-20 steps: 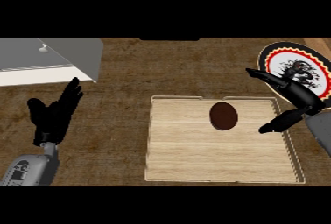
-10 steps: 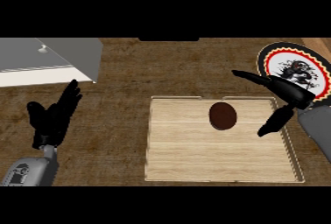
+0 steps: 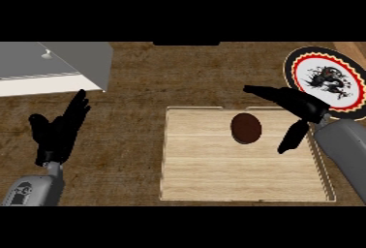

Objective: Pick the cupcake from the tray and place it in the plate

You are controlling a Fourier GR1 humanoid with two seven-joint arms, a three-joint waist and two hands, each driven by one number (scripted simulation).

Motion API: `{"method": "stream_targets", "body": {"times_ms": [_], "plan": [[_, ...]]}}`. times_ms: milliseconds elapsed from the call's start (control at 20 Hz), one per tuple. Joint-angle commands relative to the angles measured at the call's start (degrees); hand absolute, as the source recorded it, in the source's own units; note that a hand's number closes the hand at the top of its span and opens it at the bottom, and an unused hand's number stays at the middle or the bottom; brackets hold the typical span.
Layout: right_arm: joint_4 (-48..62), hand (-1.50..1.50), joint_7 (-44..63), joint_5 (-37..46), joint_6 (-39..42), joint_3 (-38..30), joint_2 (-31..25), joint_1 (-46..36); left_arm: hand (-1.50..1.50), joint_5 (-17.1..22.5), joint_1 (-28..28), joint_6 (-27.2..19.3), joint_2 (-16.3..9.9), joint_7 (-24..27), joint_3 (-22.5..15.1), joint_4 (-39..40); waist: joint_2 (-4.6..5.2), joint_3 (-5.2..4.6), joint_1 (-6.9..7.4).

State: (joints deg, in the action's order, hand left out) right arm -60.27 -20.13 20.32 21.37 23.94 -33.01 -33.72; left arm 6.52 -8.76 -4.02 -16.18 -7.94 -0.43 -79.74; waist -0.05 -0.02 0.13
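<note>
A dark brown cupcake [image 3: 246,128] sits on the pale wooden tray [image 3: 214,179], near the tray's far edge. The plate [image 3: 350,102], white with a red and black patterned rim, lies on the counter at the far right. My right hand [image 3: 297,109] is open over the tray's far right corner, its fingers stretched toward the left above the cupcake and its thumb hanging down to the right of it, not touching. My left hand [image 3: 58,131] rests open at the left, fingers up, away from the tray.
A grey and white box-like object [image 3: 50,65] lies at the far left of the brown wooden counter [image 3: 143,97]. A dark shape [image 3: 186,43] shows at the counter's far edge.
My right hand has moved left, from over the plate's edge toward the cupcake, with the forearm following. The cupcake and the left hand have stayed still.
</note>
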Motion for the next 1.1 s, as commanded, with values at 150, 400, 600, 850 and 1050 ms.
{"method": "stream_targets", "body": {"times_ms": [150, 400, 600, 850, 1050], "plan": [[-1.4, -1.5, 6.4, 6.7, 4.1, 0.2, 4.5, -1.8, 0.0, -0.8, -0.7, 0.5, 0.4, -1.9, 1.1, -1.8, -0.02, 0.01, 0.1], [-0.8, -1.5, 5.0, 10.9, 6.2, -2.5, 6.3, 0.5, 0.0, -2.3, -1.0, 0.3, 2.3, -2.2, 1.2, -1.9, 0.01, 0.02, 0.04], [1.3, -1.5, 3.4, 14.5, 5.4, -3.6, 5.9, -0.4, 0.0, -3.6, -0.9, 1.5, 2.9, 4.3, 2.1, 4.2, 0.1, 0.01, -0.02], [6.0, -1.5, 3.7, 20.1, 3.4, -4.1, 11.7, -1.9, 0.0, -3.7, -3.8, 0.7, 4.2, -0.8, 2.6, 3.4, 0.12, 0.02, 0.06], [6.5, -1.5, 4.8, 23.7, 2.1, -2.8, 14.6, -1.1, 0.0, -4.5, -2.8, 0.7, 4.1, -4.3, 1.6, -1.8, 0.03, 0.03, 0.09]]}}
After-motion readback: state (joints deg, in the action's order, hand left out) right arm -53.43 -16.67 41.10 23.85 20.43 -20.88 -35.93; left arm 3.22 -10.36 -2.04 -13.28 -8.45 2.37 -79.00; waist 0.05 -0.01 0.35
